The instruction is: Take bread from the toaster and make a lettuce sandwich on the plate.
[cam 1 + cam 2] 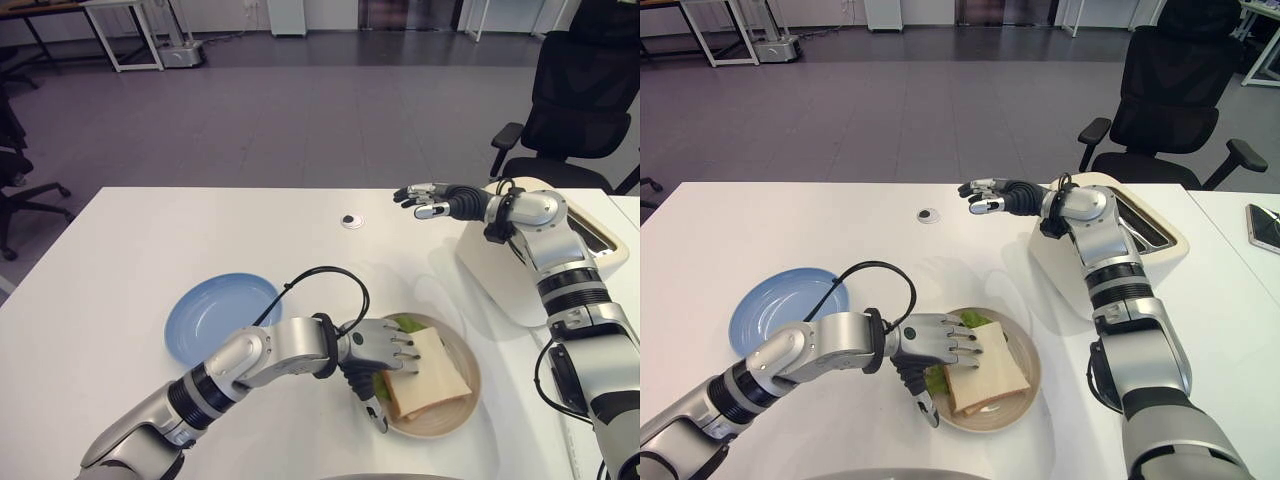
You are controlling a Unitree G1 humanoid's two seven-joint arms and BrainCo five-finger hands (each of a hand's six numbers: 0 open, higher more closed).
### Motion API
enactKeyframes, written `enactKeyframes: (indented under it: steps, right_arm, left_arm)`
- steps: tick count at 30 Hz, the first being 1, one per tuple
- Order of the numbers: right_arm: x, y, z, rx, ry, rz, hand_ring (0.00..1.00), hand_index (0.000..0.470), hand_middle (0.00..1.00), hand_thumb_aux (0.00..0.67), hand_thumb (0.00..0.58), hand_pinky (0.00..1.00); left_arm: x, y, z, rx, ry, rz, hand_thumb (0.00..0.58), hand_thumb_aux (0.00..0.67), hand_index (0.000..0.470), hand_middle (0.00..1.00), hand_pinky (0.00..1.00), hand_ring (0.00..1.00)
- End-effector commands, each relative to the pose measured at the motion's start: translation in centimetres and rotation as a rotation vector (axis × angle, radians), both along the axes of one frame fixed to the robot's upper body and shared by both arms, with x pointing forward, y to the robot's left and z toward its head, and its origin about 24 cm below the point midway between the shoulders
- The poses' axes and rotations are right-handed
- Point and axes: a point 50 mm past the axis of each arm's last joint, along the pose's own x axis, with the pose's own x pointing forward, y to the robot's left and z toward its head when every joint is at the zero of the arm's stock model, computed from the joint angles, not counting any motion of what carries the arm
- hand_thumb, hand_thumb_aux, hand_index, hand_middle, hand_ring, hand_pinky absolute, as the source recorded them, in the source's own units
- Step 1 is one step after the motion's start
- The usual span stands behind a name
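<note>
The left hand (pixel 380 350) is laid on the sandwich. Its fingers are spread flat over the top bread slice (pixel 438 372) and the thumb is hung down at the near rim of the tan plate (pixel 474 385). Nothing is seen clamped, so a press or nudge is judged, not a grip. Lettuce (pixel 405 323) is seen poking out from under the slice at the plate's far-left side, & a lower slice edge shows at the near side. The sandwich is thus judged assembled on the plate, w/ only the letting-go left.

The right hand (pixel 432 198) is held in the air beyond & right of the plate, fingers loosely stretched, nothing carried. The white toaster (pixel 490 280) stands just right of the plate; whether bread is left in its slot can't be told. A blue plate (pixel 215 320) lies left of the tan plate on the counter (pixel 150 230), apart from it. A small round disc (pixel 351 221) is set in the counter well beyond the plate.

Risks:
- The top slice could be dragged off the stack if the fingers are drawn back sideways rather than lifted, esp. w/ lettuce as a slippery layer beneath.
- The plate could be tipped or shoved if the thumb is caught on its rim.
- The toaster could be knocked if the right arm, held over it, is lowered carelessly.
</note>
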Motion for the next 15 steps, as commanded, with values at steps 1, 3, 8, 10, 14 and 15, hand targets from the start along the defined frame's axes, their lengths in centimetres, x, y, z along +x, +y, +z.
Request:
enactKeyframes:
  steps: [1,3,8,10,14,15]
  right_arm:
    - [0.1,0.6,0.3,-0.001,0.0,0.021,0.0,0.0,0.0,0.0,0.0,0.0]
    - [0.2,0.7,0.2,-0.005,0.004,0.029,0.0,0.0,0.0,0.0,0.0,0.0]
    - [0.0,0.3,0.0,-0.026,0.002,0.025,0.0,0.0,0.0,0.0,0.0,0.0]
    - [-0.1,-0.1,-0.2,-0.032,0.007,0.017,0.0,0.0,0.0,0.0,0.0,0.0]
    - [-0.3,-0.4,-0.6,-0.04,0.014,0.008,0.0,0.0,0.0,0.0,0.0,0.0]
    - [-0.3,-0.4,-0.6,-0.037,0.012,0.002,0.0,0.0,0.0,0.0,0.0,0.0]
  left_arm:
    - [0.4,3.5,-3.4,0.243,0.073,0.158,0.0,0.0,0.0,0.0,0.0,0.0]
    - [1.1,3.9,-2.3,0.176,0.041,0.21,0.0,0.0,0.0,0.0,0.0,0.0]
    - [1.6,3.7,3.1,-0.034,-0.091,0.245,0.0,0.0,0.0,0.0,0.0,0.0]
    - [1.7,3.3,5.9,-0.2,-0.132,0.252,0.0,0.0,0.0,0.0,0.0,0.0]
    - [1.3,2.6,12.0,-0.693,-0.178,0.22,0.0,0.0,0.0,0.0,0.0,0.0]
    - [1.2,2.8,12.6,-0.78,-0.157,0.232,0.0,0.0,0.0,0.0,0.0,0.0]
